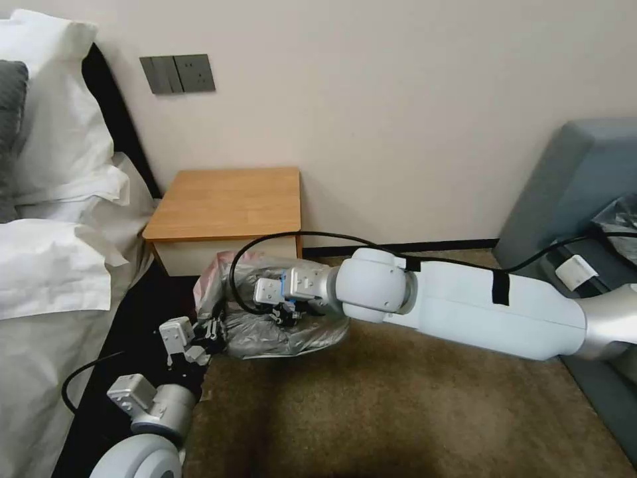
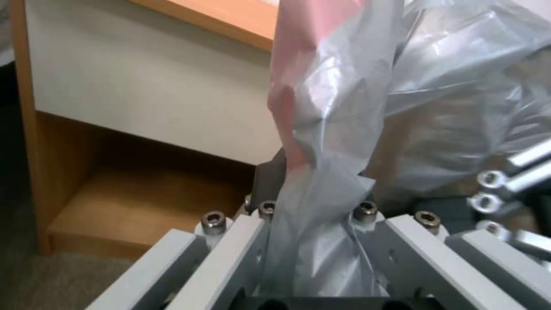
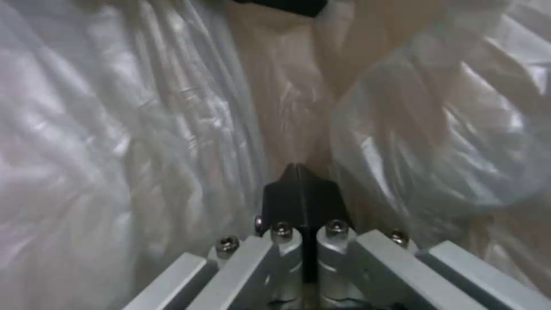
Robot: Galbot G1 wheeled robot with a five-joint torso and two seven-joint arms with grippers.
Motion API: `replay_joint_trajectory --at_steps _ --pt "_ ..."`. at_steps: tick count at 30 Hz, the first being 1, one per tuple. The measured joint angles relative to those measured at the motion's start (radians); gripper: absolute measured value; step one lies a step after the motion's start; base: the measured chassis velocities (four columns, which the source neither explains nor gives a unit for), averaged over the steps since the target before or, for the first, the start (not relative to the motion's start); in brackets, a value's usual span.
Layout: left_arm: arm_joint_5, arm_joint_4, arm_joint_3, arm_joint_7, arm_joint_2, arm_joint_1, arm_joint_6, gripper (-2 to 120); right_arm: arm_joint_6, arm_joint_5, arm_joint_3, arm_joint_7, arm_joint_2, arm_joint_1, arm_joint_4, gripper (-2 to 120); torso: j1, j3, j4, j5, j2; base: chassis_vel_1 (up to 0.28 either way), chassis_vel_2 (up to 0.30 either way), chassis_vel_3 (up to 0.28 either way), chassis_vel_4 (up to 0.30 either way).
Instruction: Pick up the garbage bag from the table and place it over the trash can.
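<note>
In front of the table (image 1: 225,202), low on the carpet (image 1: 398,398), the head view shows the garbage bag (image 1: 279,318) already off the bare wooden top and draped as a crinkled silvery mound with its pink rim toward the drawer front. The trash can itself cannot be made out there; by the shape of the mound, the bag seems to lie over it. The left gripper (image 1: 211,332) sits at the bag's near-left edge, touching the plastic, and the right gripper (image 1: 288,312) reaches in from the right and presses into the top of the mound.

From the left wrist view, a twisted fold of the garbage bag (image 2: 327,142), pink along one edge, runs down between the left gripper (image 2: 313,241) fingers, which are closed onto it. The table's white drawer front and low shelf stand just behind.

From the right wrist view, the right gripper (image 3: 301,202) has its dark tips pressed together with nothing clearly between them, pointing down into a valley of translucent plastic; a beige surface shows through, probably the trash can's wall.

As a judgement, the pick-up is done and the bag is at the bin. What remains is to spread the rim fully round the bin's edge and let go.
</note>
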Motion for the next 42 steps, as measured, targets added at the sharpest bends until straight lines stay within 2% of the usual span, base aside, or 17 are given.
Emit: replay_joint_trajectory --at_steps 7,23,42 --pt "0.01 -0.007 0.025 0.0 -0.01 0.001 0.0 7 0.0 -0.011 -0.017 0.015 0.023 0.003 -0.039 0 0.0 0.0 0.0 0.0 0.0 0.0 0.0 0.0 0.0" --pt "-0.01 -0.019 0.016 -0.003 -0.016 -0.003 0.001 7 0.001 0.0 -0.083 0.067 0.047 0.006 -0.105 0 0.0 0.0 0.0 0.0 0.0 0.0 0.0 0.0 0.0" --pt "-0.029 -0.022 0.016 -0.011 -0.022 -0.003 0.008 7 0.001 -0.013 -0.082 0.082 0.054 -0.006 -0.137 0 0.0 0.0 0.0 0.0001 0.0 0.0 0.0 0.0 0.0"
